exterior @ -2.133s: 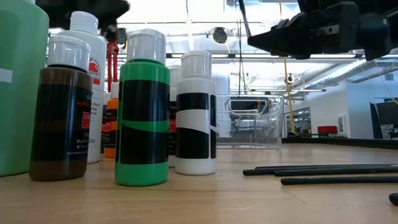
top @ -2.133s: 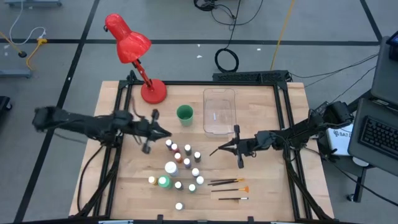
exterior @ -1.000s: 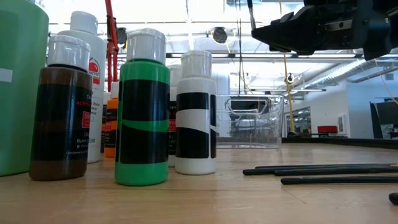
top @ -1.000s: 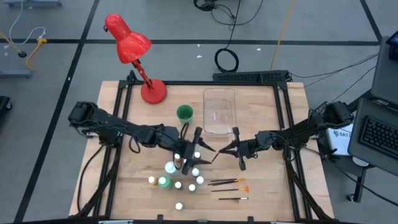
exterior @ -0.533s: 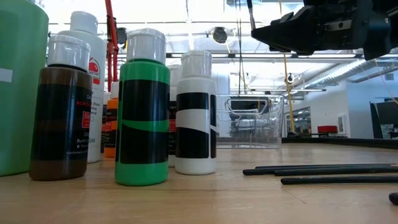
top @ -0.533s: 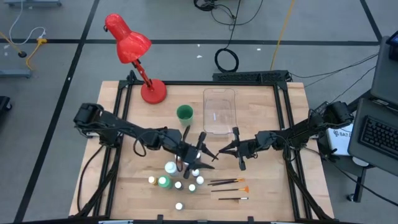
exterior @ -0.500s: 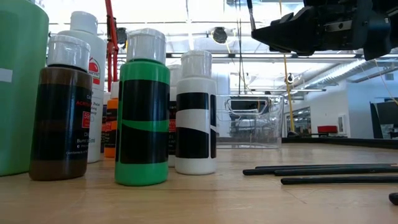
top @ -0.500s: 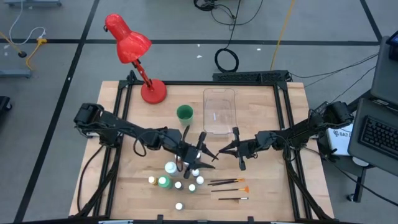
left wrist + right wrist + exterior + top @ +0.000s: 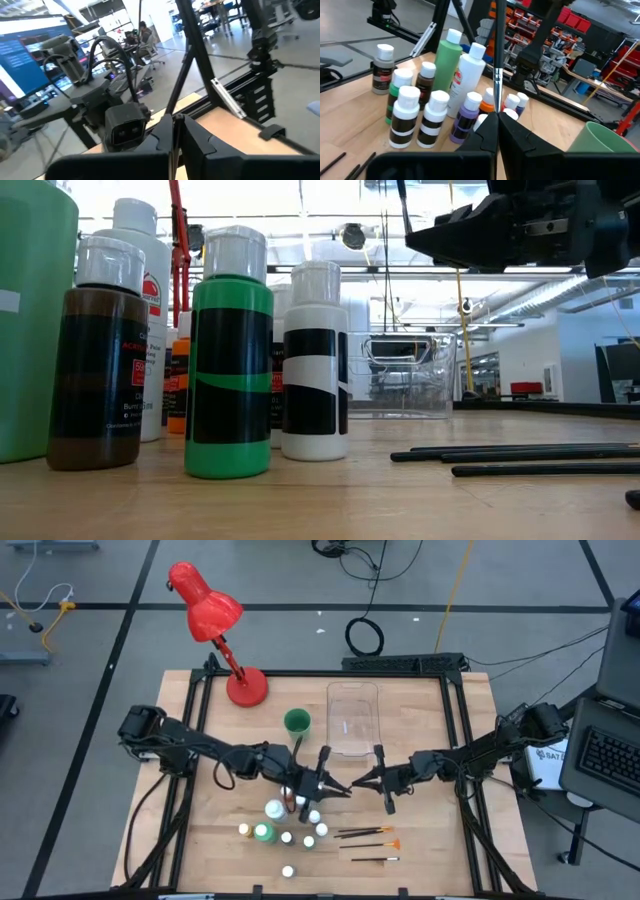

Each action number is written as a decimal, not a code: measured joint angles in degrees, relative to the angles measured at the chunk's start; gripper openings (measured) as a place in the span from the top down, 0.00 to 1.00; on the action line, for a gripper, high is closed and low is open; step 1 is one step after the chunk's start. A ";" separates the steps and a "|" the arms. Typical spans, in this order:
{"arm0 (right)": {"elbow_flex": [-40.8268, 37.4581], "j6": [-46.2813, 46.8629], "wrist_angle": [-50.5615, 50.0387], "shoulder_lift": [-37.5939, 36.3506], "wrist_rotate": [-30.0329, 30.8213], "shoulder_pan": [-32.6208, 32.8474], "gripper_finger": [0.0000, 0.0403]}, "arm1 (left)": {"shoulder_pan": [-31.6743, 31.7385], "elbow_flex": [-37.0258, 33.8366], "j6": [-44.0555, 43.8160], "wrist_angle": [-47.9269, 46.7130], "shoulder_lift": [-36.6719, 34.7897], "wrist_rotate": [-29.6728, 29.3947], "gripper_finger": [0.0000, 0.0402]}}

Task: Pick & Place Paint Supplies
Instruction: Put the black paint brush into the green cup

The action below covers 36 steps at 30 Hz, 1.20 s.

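Held brush: a thin dark-handled paintbrush with a silver ferrule point(image 9: 496, 60) sticks straight out from between the right gripper's fingers, off the wood, over the middle of the tabletop.
Right gripper point(image 9: 360, 783): fingers pressed together on the brush's bristle end. It hangs just right of the bottle cluster, pointing at it.
Left gripper point(image 9: 338, 790): reached in from the left edge across the cluster, its tip right at the brush's free end. The fingers point(image 9: 200, 137) are closed – whether they pinch the brush I cannot tell.
Small bottles: a group of tiny white-capped paint bottles point(image 9: 300, 810) stands upright, packed together, between the table's centre and its front edge. One stray white cap point(image 9: 288, 871) sits alone nearer the front edge.
Close-up bottles: from table height a green one point(image 9: 230, 370), a brown one point(image 9: 98, 360) and a black-banded white one point(image 9: 315, 370) stand side by side.
Bigger bottles: a tall white squeeze bottle point(image 9: 470, 70) and a tall green squeeze bottle point(image 9: 447, 55) touch each other on the cluster's left side.
Loose brushes: several more thin dark brushes point(image 9: 368, 832) lie flat just right of the cluster, near the front edge – roughly parallel.
Green cup: a round green plastic cup point(image 9: 297, 722) stands toward the back edge, behind the bottles.
Tray: a clear rectangular plastic tray point(image 9: 353, 720) sits just right of the cup.
Lamp: a red desk lamp point(image 9: 215, 615) has its base at the back left corner, with the shade leaning out past the edge.
Tabletop: light wood with a black frame point(image 9: 430, 840).
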 joint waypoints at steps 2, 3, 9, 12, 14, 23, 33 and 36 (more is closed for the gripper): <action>0.00 0.04 -0.74 0.00 0.15 0.00 1.00 | -0.47 0.00 0.82 -1.22 -0.86 -3.76 0.99; 0.00 0.04 -0.67 -0.03 0.19 0.00 1.00 | -0.67 -0.08 1.06 -2.36 -1.75 -5.65 0.99; -0.02 1.74 -1.97 -0.02 -0.10 0.06 0.96 | -2.39 -0.04 2.57 -10.84 -11.01 -19.69 0.99; 0.00 2.21 -2.68 -0.11 0.04 0.02 0.94 | -3.01 -0.04 1.55 -16.85 -15.46 -27.36 0.99; 0.00 3.26 -3.90 -0.07 0.04 0.00 0.93 | -2.66 -0.04 -0.22 -20.47 -18.01 -31.99 0.99; 0.00 4.63 -3.41 -0.09 -0.02 0.02 0.91 | 6.64 -8.98 -9.58 -21.44 -23.18 -35.67 1.00; 0.00 4.87 -3.55 -0.09 -0.02 0.02 0.91 | 20.56 -25.18 -19.78 -6.37 -26.24 -24.59 1.00; 0.00 4.79 -3.44 -0.09 0.00 0.02 0.91 | 22.23 -26.26 -21.50 -6.04 -26.00 -23.32 1.00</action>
